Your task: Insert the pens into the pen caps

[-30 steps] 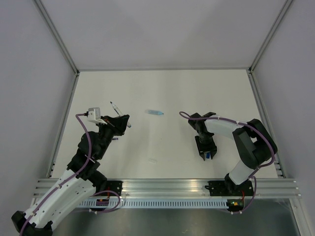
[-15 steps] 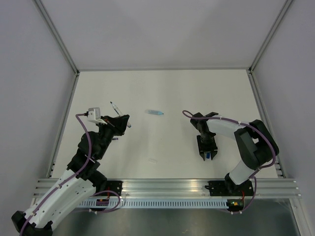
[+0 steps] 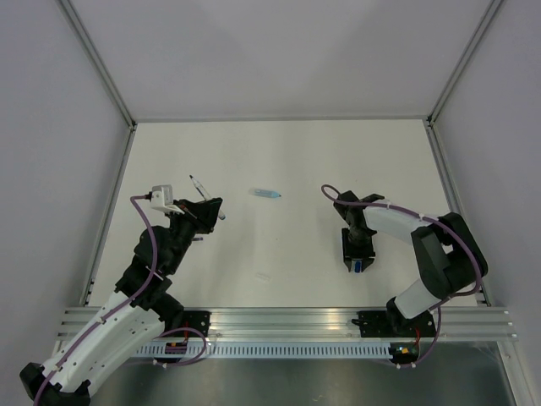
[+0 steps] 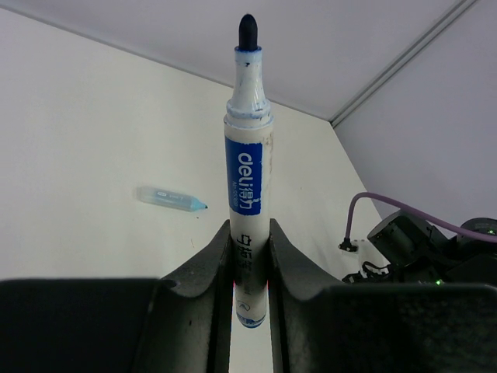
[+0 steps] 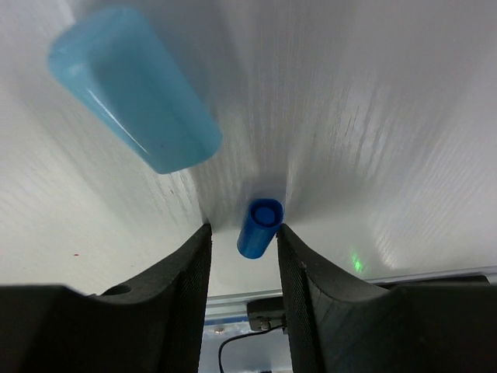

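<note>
At left, clamped narrow in the left claw (image 4: 250, 247): white-barrelled marker pen with blue label (image 4: 248, 167), upright, dark tip bare. Further along the white table (image 3: 296, 152), loose and well apart from both arms: pale translucent blue pen. At right, down at the table, right claw (image 5: 244, 233) part-wide, straddling but seemingly not yet squeezing a small dark blue plastic cap (image 5: 260, 228); just beyond, a pale blue cap (image 5: 132, 85). Liable to pinch off-centre and flick the stubby cap away or tip it flat; could equally nudge the pale neighbour. Gripped low on the barrel, apt to tilt when pressed home.
</note>
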Action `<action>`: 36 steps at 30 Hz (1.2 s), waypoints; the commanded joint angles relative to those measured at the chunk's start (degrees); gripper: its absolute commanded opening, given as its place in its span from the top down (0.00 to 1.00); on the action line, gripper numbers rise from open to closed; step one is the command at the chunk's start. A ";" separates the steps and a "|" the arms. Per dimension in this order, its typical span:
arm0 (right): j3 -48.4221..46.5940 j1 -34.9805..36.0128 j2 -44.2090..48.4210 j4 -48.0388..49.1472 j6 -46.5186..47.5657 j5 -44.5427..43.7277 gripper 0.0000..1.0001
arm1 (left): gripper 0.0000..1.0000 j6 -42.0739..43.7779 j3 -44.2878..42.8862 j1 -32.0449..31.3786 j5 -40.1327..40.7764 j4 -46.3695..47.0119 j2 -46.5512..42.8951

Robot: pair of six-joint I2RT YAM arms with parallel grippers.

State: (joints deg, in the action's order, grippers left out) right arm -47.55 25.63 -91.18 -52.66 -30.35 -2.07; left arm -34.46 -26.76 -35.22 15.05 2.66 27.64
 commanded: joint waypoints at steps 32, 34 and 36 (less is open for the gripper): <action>-18.55 0.12 4.95 -2.88 34.52 1.53 0.39 | 0.98 -1.05 -0.22 -0.02 2.53 0.24 -0.04; -17.14 0.04 7.92 -1.83 37.28 1.80 0.38 | 0.98 -1.14 -0.04 -0.02 2.62 0.07 -0.39; -14.86 0.04 9.78 -0.34 39.92 1.80 0.37 | 0.98 -1.05 -0.13 -0.02 2.44 0.07 -0.92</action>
State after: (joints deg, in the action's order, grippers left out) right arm -64.55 25.65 -85.01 -51.53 -0.03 -1.89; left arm -34.50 -26.76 -35.22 16.47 2.26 27.62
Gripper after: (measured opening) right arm 0.622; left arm 0.242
